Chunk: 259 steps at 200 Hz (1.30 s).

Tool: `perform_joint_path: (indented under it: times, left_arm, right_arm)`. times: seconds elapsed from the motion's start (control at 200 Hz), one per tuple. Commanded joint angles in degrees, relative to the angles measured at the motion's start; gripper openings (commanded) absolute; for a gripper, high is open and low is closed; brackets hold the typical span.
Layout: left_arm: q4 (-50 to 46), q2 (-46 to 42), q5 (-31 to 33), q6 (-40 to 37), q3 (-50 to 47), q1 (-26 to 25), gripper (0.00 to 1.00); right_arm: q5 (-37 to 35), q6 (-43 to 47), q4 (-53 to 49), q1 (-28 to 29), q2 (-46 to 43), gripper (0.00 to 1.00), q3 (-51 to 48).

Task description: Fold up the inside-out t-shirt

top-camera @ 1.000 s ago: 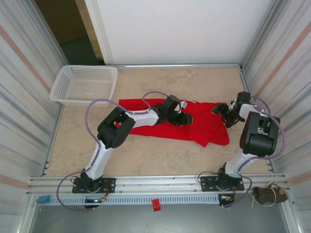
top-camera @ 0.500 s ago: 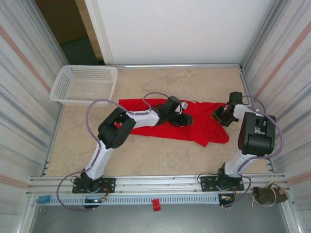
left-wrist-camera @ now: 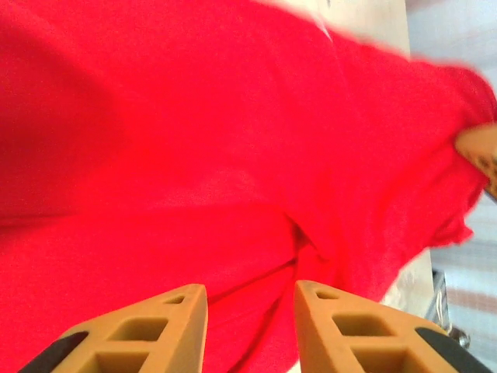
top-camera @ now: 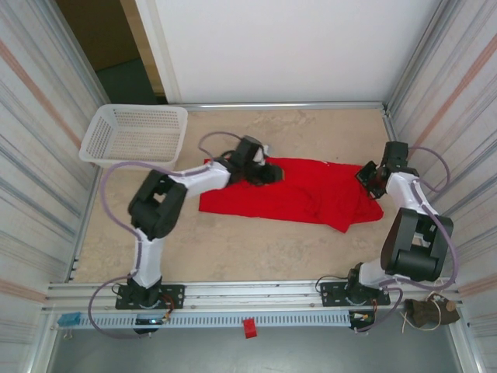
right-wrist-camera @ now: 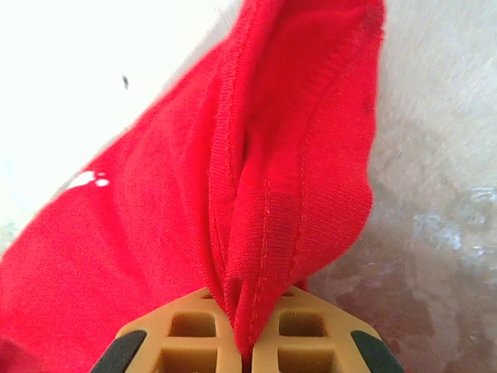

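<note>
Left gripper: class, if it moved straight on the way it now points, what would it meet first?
The left gripper would most likely meet the red t-shirt first. In the left wrist view the cloth lies directly ahead of it. How close the cloth is cannot be judged.

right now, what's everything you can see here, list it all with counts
t-shirt: one, bright red, spread across the middle of the table
mesh basket: one, white, far left corner, apart from the t-shirt
small block: one, red, on the near rail
table: one, mottled beige, between metal walls
left gripper: one, black and tan, on the t-shirt's far left part
right gripper: one, black and tan, shut on a bunched edge at the t-shirt's right end
</note>
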<state>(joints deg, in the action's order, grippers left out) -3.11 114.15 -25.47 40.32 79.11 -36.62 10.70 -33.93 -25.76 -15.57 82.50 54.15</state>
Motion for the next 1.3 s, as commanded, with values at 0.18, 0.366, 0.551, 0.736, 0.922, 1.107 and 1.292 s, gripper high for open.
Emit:
perform_joint_path:
  times: [0.18, 0.366, 0.551, 0.736, 0.922, 1.107, 1.292]
  left_arm:
    - [-13.3, -2.3, 7.7, -13.2, -4.6, 10.0, 0.35]
    - [-11.8, -1.1, 8.2, -11.9, -9.6, 8.7, 0.34]
    - [-8.9, -3.5, 7.8, -7.7, -14.1, 3.8, 0.34]
    - [-10.9, -7.7, 9.8, -7.3, -11.9, 2.6, 0.35]
    - [-14.2, -10.7, 8.7, -9.6, -7.5, 8.2, 0.39]
    - [-15.4, -12.9, 7.1, -11.0, -6.5, 13.0, 0.4]
    - [-17.2, -13.6, 3.9, -12.1, -5.4, 17.6, 0.4]
  right_arm:
    - [2.3, 0.6, -3.7, -2.9, -2.9, 0.0, 2.1]
    - [3.1, -0.1, -5.6, -3.6, -5.2, 0.0, 5.0]
    - [2.9, 0.3, -8.1, -3.9, -7.1, 0.0, 8.7]
    - [4.2, -0.6, -9.5, -1.9, -9.4, 0.0, 10.3]
    - [-0.7, -2.3, -11.8, 7.1, -11.7, 0.0, 11.6]
    - [-7.0, -6.9, -12.9, 17.9, -12.6, 0.0, 12.0]
    - [-14.9, -13.0, -13.4, 30.3, -11.0, 0.0, 14.3]
